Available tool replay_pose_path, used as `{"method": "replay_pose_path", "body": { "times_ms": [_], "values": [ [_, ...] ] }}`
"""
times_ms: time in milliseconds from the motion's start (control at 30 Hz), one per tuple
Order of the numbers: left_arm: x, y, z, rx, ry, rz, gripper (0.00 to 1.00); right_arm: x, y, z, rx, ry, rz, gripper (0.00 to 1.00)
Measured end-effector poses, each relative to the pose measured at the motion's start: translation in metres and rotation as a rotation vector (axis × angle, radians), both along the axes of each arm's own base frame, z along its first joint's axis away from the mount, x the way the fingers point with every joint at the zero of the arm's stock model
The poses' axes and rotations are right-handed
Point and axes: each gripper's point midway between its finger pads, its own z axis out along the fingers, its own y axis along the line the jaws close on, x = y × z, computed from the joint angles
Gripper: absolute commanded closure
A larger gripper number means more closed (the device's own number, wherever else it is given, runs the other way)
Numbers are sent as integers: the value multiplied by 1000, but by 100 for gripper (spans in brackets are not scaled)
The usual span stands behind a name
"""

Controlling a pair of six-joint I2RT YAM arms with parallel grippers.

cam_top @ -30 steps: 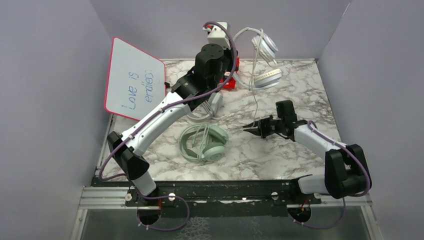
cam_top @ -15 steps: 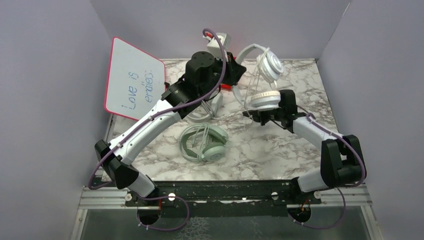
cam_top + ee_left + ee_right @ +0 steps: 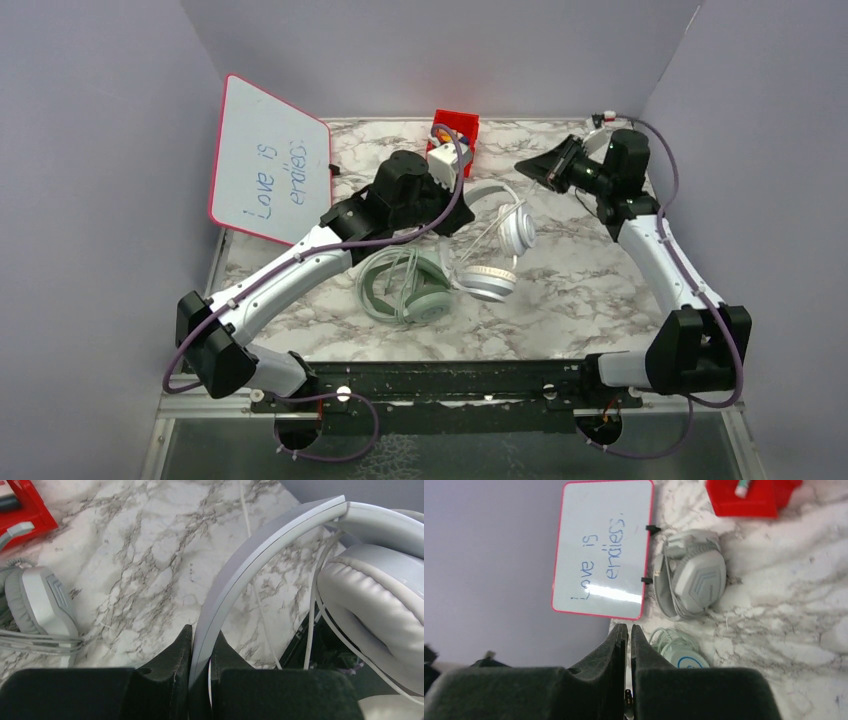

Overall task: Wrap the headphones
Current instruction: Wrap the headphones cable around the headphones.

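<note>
- Left hand (image 3: pixel 199 641) clenched on the headband (image 3: pixel 260 545) of the white headset (image 3: pixel 517 228). The band runs up out of the fingers, edge-on to the wrist camera.
- The white headset hangs from that grip over the middle of the table (image 3: pixel 590 270). One ear cup faces up and right, and the lower cup (image 3: pixel 488 283) sits flat, just beside the mint-green headset (image 3: pixel 428 300).
- A thin white cable (image 3: pixel 246 515) trails over the marble behind the band, with more strands looping past the padded cup on the right of the left wrist view.
- The mint-green headset lies flat at centre front, with its cable in loose loops inside the band.
- The grey-white headset (image 3: pixel 698 580) lies on the table against the foot of the whiteboard (image 3: pixel 268 160). From above, my left arm covers it.
- Right hand (image 3: pixel 629 629) is raised at the back right, just behind the white headset and pointing left. Its fingers are pressed together with only a sliver between them. Something thin may sit in that slit, but I cannot tell from the wrist view.
- A red bin (image 3: pixel 458 128) stands at the back edge, behind the left arm.
</note>
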Motion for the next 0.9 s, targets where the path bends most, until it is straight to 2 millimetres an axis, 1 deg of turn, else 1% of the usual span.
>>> {"method": "replay_pose_path", "body": {
  "times_ms": [100,167,233,333,500,600,733,900],
  "values": [
    [-4,7,-14,49,2,-9,100,3,-1,39,-56,-160,36,97],
    [-3,9,-18,69,-7,-11,100,1,-1,57,-79,-235,58,99],
    [-2,11,-21,83,-19,-11,100,-3,-1,67,-93,-287,81,100],
    [0,14,-26,110,-32,2,100,-8,2,75,-101,-326,118,100],
    [7,24,-41,176,-33,47,100,-17,8,82,-98,-369,187,99],
    [12,25,-50,204,-24,73,100,-25,13,91,-91,-405,240,99],
    [21,20,-62,223,6,102,100,-35,18,99,-77,-437,298,99],
    [35,4,-66,229,50,131,100,-43,20,104,-59,-449,319,99]
  ]
}}
